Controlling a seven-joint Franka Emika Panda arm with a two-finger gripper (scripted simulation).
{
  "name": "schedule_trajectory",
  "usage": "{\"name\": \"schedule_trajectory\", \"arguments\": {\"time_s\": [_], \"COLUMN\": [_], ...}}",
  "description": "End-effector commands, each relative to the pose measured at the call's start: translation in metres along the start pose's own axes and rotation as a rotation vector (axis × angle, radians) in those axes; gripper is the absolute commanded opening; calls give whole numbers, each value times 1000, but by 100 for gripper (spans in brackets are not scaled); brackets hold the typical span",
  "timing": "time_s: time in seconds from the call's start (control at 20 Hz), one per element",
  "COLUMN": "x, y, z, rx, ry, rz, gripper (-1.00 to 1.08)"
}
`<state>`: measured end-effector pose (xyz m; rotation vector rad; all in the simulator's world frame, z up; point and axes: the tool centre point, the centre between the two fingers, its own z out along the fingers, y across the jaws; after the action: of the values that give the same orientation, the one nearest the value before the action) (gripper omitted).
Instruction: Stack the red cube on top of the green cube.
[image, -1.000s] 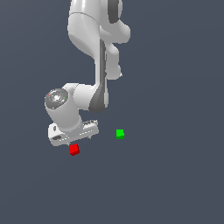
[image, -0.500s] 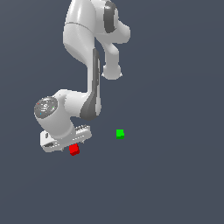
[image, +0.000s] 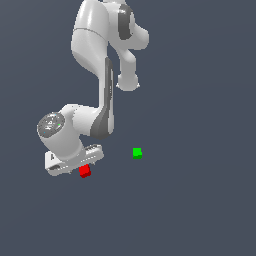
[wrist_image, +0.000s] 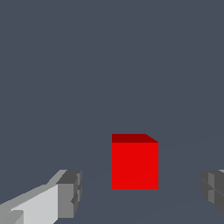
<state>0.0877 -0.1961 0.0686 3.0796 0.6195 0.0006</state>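
Lowering toward the lower left of the exterior view, the gripper (wrist_image: 139, 192) was still above the red cube (wrist_image: 134, 164). Its fingers (wrist_image: 70, 194) stood apart, the cube below them, ungrasped. The green cube (image: 137, 153) lay well apart, toward the exterior view's right.

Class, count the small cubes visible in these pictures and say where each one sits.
2. The red cube lies on the floor just under the pincer, below its open fingers. The green cube sits apart, toward the exterior view's right. None appears hidden.

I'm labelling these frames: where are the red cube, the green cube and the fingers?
red cube (wrist_image: 134, 165), wrist view, front face.
green cube (image: 137, 153), exterior view, centre.
fingers (wrist_image: 70, 193), wrist view, grey pad of one finger.
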Motion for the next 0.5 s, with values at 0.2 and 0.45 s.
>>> {"name": "schedule_trajectory", "arguments": {"time_s": [0.2, 0.45], "x": [0, -1], "y": [-1, -1], "z": [23, 46], "rx": [0, 0], "ry": [0, 0], "rz": [-1, -1], "gripper": [100, 100]}}
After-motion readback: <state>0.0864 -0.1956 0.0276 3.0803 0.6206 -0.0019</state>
